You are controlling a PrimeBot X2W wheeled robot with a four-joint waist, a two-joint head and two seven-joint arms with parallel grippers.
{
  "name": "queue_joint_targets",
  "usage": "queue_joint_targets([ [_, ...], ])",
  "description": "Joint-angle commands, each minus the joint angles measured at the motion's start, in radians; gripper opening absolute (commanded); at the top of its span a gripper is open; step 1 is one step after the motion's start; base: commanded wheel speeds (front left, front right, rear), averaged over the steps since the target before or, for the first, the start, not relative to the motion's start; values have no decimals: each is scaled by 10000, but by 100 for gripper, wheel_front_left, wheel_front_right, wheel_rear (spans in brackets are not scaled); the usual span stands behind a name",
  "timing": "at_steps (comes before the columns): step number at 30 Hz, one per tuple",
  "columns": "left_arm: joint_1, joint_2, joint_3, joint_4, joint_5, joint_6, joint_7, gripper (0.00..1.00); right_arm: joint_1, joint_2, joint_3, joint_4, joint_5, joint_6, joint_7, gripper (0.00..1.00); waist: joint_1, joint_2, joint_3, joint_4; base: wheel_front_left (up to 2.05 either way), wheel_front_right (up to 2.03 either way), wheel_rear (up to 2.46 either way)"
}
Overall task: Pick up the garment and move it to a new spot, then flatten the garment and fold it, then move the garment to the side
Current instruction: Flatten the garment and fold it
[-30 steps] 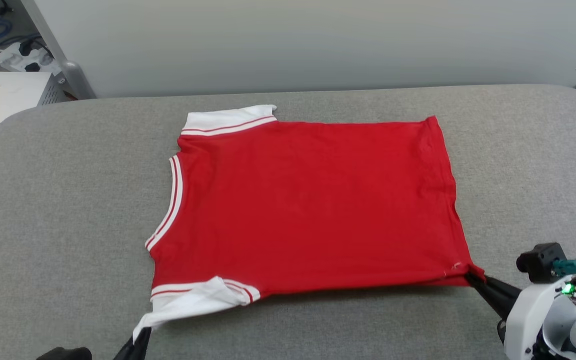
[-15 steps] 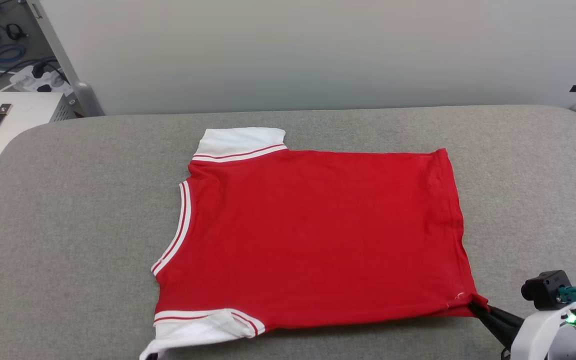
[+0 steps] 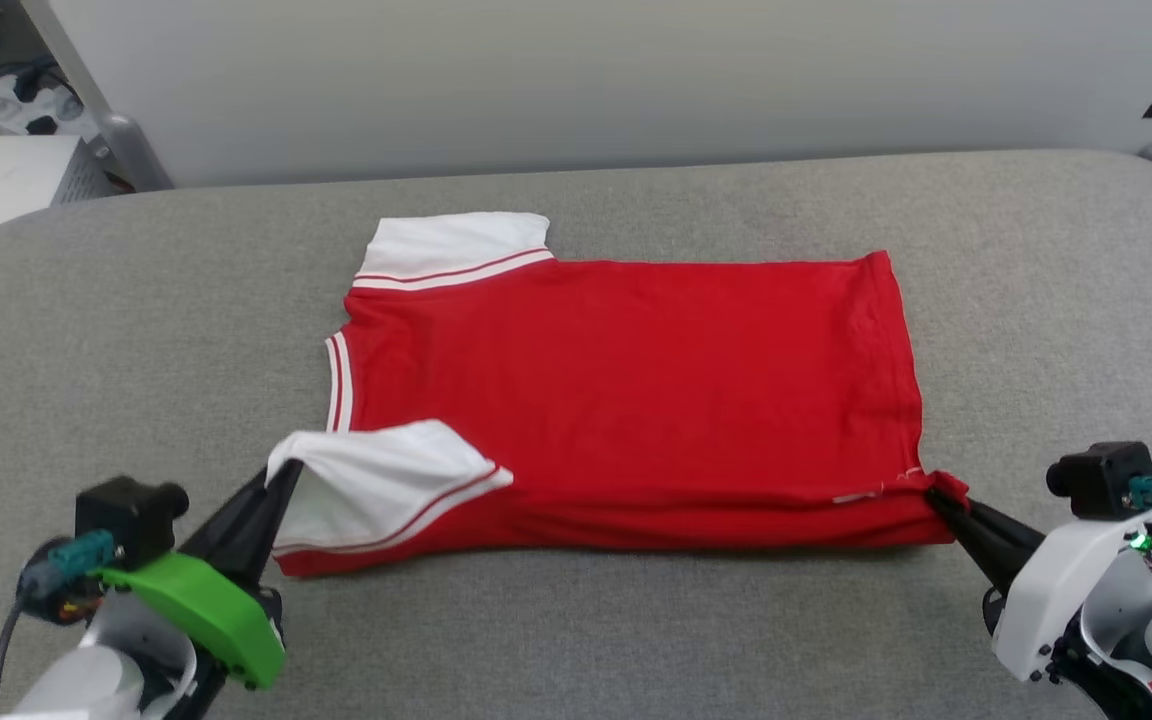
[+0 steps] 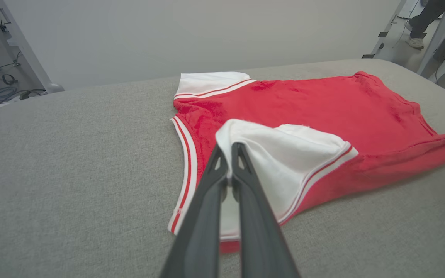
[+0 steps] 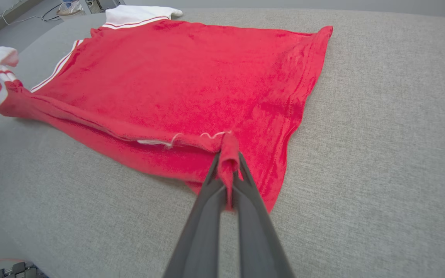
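1. I'm looking at the grey padded table (image 3: pixel 116 330). It spans the head view, with a pale wall (image 3: pixel 576 80) behind its far edge.
2. The red jersey T-shirt (image 3: pixel 636 380) lies mid-table and mostly flat. Its neckline points to the table's left end, its hem to the right end. The near long edge is raised off the table.
3. The near white sleeve (image 3: pixel 386 480) is lifted and flopped onto the red body. The far white sleeve (image 3: pixel 451 245) lies flat toward the table's far edge.
4. The left gripper (image 3: pixel 284 478) is at the table's near-left, fingers pinched tight on the near sleeve's cuff.
5. The right gripper (image 3: pixel 939 497) is at the table's near-right, fingers clamped on the near hem corner with red fabric bunched between them.
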Motion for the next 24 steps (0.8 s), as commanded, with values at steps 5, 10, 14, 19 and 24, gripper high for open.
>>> queue_joint_targets([
  [5,-1732,214,-344,847,64,-145,98,0,-746,339,-252,80,-129,-6,281,0,1,0,1077,-355,0,0,0],
  [10,-3008,314,-936,1796,-17,-177,63,0,-1535,558,-199,449,-188,-6,484,0,1,0,1688,-501,0,0,0],
  [14,-3843,490,-1643,2668,-135,-181,-40,0,-2191,719,55,831,-270,-6,582,0,1,0,2095,-547,0,0,0],
  [19,-4669,486,-2432,3783,-559,-182,-254,0,-2802,900,353,1568,-311,-6,651,0,1,0,2471,-537,0,0,0],
  [24,-5201,410,-3396,4853,-1118,-183,-407,0,-3218,1053,734,2278,-356,-6,557,0,1,0,2643,-539,0,0,0],
])
